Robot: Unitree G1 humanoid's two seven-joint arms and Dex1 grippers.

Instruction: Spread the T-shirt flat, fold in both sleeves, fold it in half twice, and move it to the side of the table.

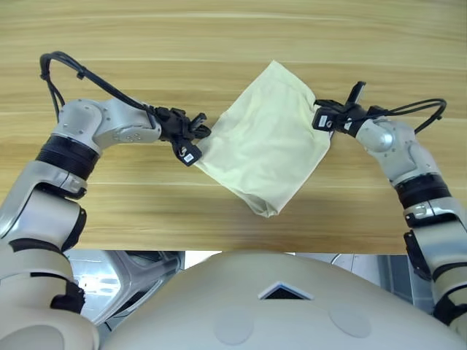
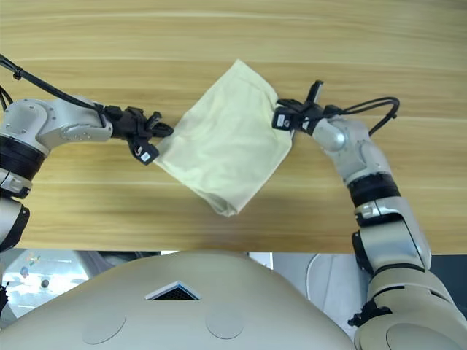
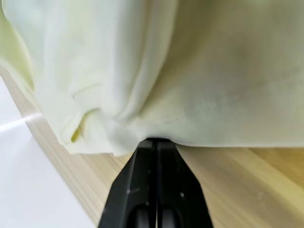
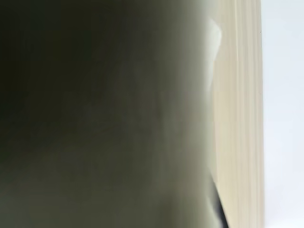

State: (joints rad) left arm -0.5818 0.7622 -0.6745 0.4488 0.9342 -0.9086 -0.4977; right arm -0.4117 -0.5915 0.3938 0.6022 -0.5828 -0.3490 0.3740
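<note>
The pale yellow T-shirt (image 1: 266, 146) is folded into a small, roughly square bundle, turned like a diamond over the middle of the wooden table (image 1: 146, 44). My left gripper (image 1: 198, 142) is shut on the bundle's left corner; in the left wrist view its black fingers (image 3: 142, 180) meet on a bunched fold of cloth (image 3: 213, 71). My right gripper (image 1: 321, 120) sits at the right corner and grips the edge there. In the right wrist view the cloth (image 4: 118, 118) lies right against the lens. The bundle's near corner (image 1: 266, 211) hangs toward the table's front edge.
Bare wood lies to the left, right and far side of the shirt. The table's front edge (image 1: 146, 250) runs close below the bundle's near corner, with floor beyond it. Black cables (image 1: 66, 65) loop off both forearms.
</note>
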